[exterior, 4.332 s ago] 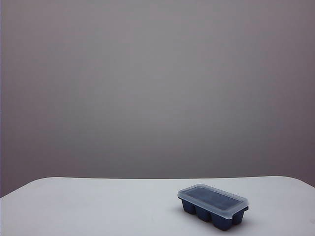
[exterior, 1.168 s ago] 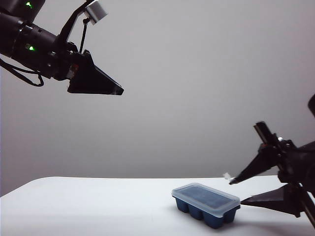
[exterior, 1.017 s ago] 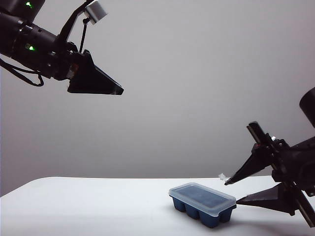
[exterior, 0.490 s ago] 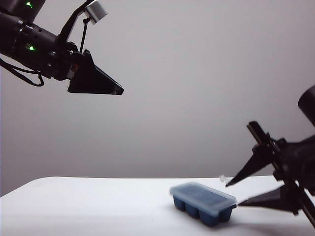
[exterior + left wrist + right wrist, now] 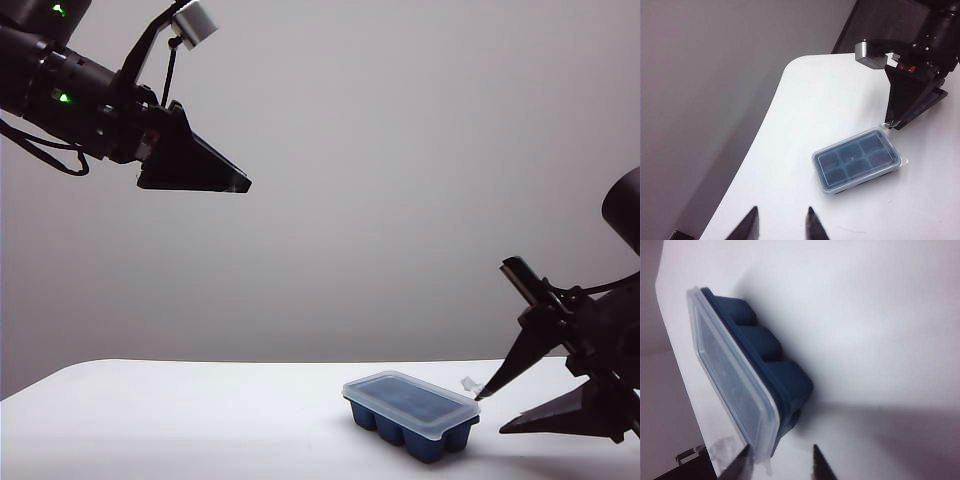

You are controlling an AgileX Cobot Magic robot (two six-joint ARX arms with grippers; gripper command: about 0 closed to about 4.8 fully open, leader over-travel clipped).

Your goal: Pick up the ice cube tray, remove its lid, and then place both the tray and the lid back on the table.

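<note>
- Reaching for the pick-up is the step in hand, as we judge it: the small dark navy-blue rectangular ice cube tray (image 5: 410, 429) stands on the wide white matte tabletop (image 5: 200, 420), on its right-hand half in the exterior view, with its thin frosted translucent plastic lid (image 5: 411, 403) seated on top, so nothing has been lifted or parted yet.
- We see the right tool (image 5: 487, 410) low beside the tray's right end, its jaws spread, one finger tip up by the lid's edge and the other down near the tabletop; it holds nothing.
- In the right wrist view the two fingertips (image 5: 742, 462) frame the near end of the tray, one close against the lid's corner; we cannot say for sure whether it touches the lid, since that corner is blurred there.
- In the left wrist view the right tool's dark fingers sit just beside the tray's far short end, near the lid's small corner tab.
- The left tool (image 5: 215, 178) hangs high above the left side of the tabletop, well apart from the tray, its jaws at a narrow gap and gripping nothing; the left wrist view shows its two fingertips (image 5: 751, 222) apart with the lidded tray well beyond them.
- Next, in our judgement, the right tool must slide over the tray's end so its jaws bracket rim and body, then clamp firmly before lifting.
- We expect the lid's removal to call on the left tool later.
</note>
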